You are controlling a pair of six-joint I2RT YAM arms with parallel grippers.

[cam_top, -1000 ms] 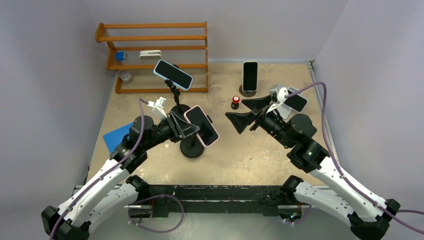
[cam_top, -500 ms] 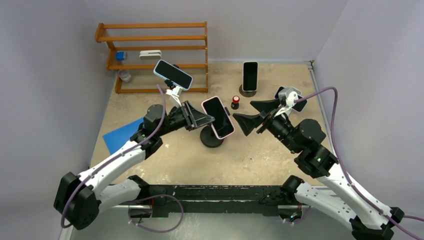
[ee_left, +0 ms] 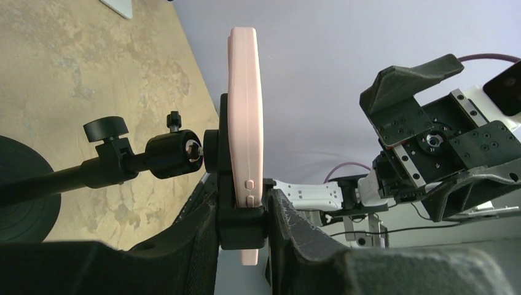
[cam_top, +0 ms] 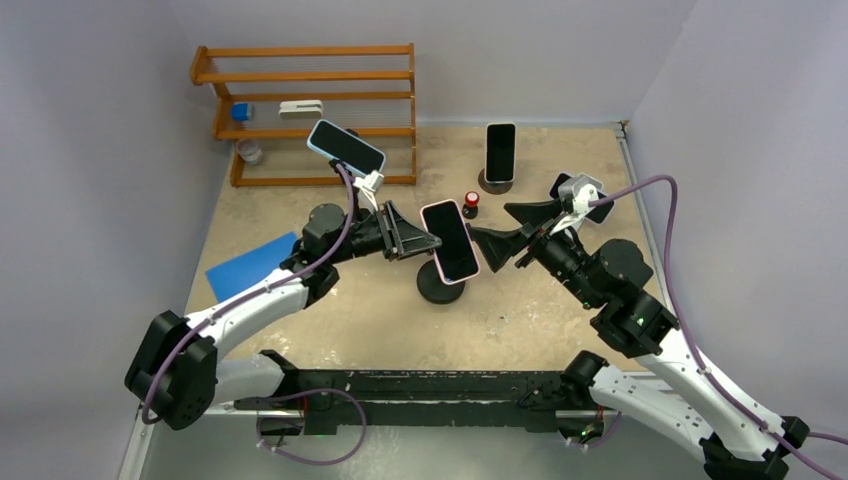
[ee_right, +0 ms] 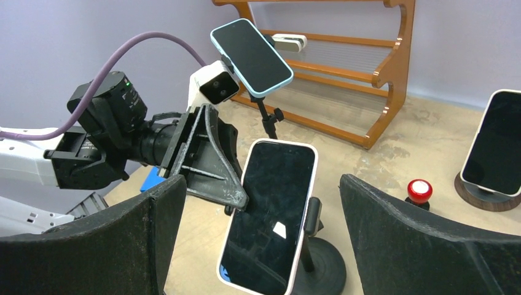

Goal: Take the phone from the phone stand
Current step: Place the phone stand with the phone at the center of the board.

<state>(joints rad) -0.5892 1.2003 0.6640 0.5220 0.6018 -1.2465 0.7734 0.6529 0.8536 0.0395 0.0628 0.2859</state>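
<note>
A pink-cased phone (cam_top: 452, 240) with a dark screen sits in the black clamp of a round-based phone stand (cam_top: 441, 287) at mid-table. My left gripper (cam_top: 418, 236) is shut on the stand's clamp (ee_left: 242, 215) at the phone's left edge. The phone stands edge-on in the left wrist view (ee_left: 246, 110). My right gripper (cam_top: 510, 232) is open just right of the phone, not touching it. In the right wrist view the phone (ee_right: 270, 215) lies between my wide-open right gripper (ee_right: 263, 184) fingers (ee_right: 123, 246), above the stand base (ee_right: 322, 267).
A blue-cased phone (cam_top: 345, 148) on a tall stand is behind the left arm. A black phone (cam_top: 500, 152) on a round wooden stand and a red button (cam_top: 470, 200) are at the back. A wooden rack (cam_top: 310, 100) is back left, and a blue sheet (cam_top: 248, 265) lies left.
My left gripper has carried the stand and pink phone to the right, up to the right gripper. The right gripper stayed open and shifted slightly to the right.
</note>
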